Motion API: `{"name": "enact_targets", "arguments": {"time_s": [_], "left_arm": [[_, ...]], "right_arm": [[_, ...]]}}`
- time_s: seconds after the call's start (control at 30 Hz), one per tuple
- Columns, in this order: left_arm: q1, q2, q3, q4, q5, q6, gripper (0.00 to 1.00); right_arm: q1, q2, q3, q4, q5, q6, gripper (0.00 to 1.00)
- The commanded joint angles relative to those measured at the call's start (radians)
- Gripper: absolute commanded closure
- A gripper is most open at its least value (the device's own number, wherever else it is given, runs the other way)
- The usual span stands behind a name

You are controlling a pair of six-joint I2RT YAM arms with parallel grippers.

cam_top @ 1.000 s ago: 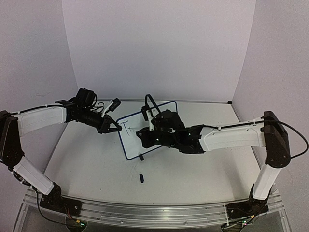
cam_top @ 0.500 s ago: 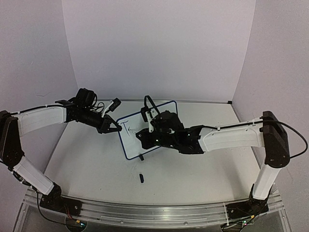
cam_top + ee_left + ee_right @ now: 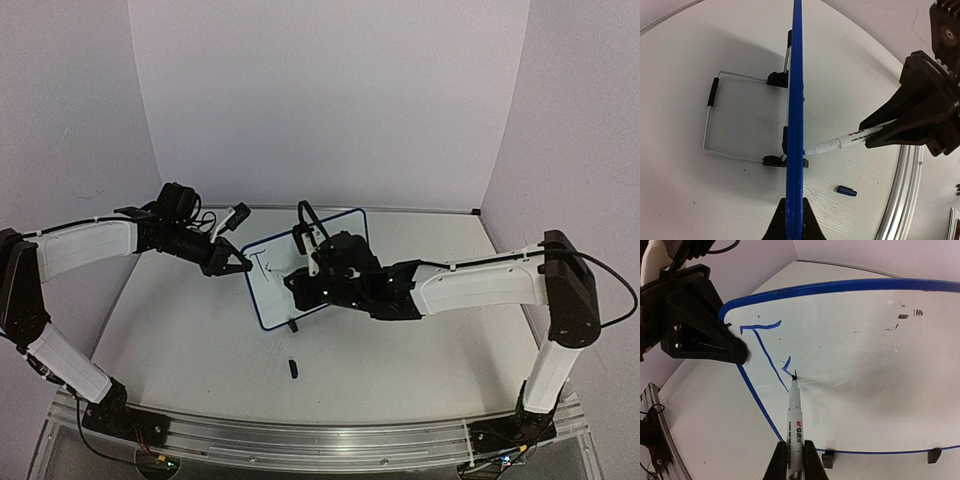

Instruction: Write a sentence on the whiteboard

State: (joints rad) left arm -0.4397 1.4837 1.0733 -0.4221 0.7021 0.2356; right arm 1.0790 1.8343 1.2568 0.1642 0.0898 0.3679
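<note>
Gripping the marker (image 3: 794, 412) tight in the right gripper (image 3: 795, 454), tip touching the whiteboard (image 3: 865, 365) just ahead — forming the sentence (image 3: 760, 326), only its opening strokes showing. Beyond, up-left, pinching the rim with the left gripper (image 3: 740, 354). Likely risking a smeared stroke or toppling off the wire stand (image 3: 713, 91) — pressing too hard.

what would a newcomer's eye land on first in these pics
The upright whiteboard draws the eye first, its left edge pinched in the left gripper. Next comes the marker in the right gripper, jaws shut on it, its tip at the board beside a blue T, which is nearly all that is written so far. A small dark cap lies on the table in front of the board.
</note>
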Motion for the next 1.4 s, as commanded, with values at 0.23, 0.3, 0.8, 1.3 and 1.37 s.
{"name": "enact_targets", "arguments": {"time_s": [0.23,0.3,0.8,1.3,1.37], "left_arm": [[-0.005,-0.029,0.025,-0.054,-0.035,0.016,1.00],[-0.005,-0.029,0.025,-0.055,-0.034,0.015,1.00],[-0.005,-0.028,0.026,-0.055,-0.036,0.017,1.00],[-0.005,-0.025,0.028,-0.056,-0.038,0.017,1.00],[-0.005,-0.025,0.027,-0.056,-0.038,0.016,1.00]], "right_arm": [[0.001,-0.033,0.016,-0.008,0.064,-0.015,1.00],[0.000,-0.036,0.020,-0.006,0.064,-0.018,1.00],[0.000,-0.053,0.041,-0.006,0.047,-0.041,1.00],[0.002,-0.038,0.062,0.008,0.019,-0.049,1.00],[0.002,-0.035,0.061,0.008,0.018,-0.046,1.00]]}}
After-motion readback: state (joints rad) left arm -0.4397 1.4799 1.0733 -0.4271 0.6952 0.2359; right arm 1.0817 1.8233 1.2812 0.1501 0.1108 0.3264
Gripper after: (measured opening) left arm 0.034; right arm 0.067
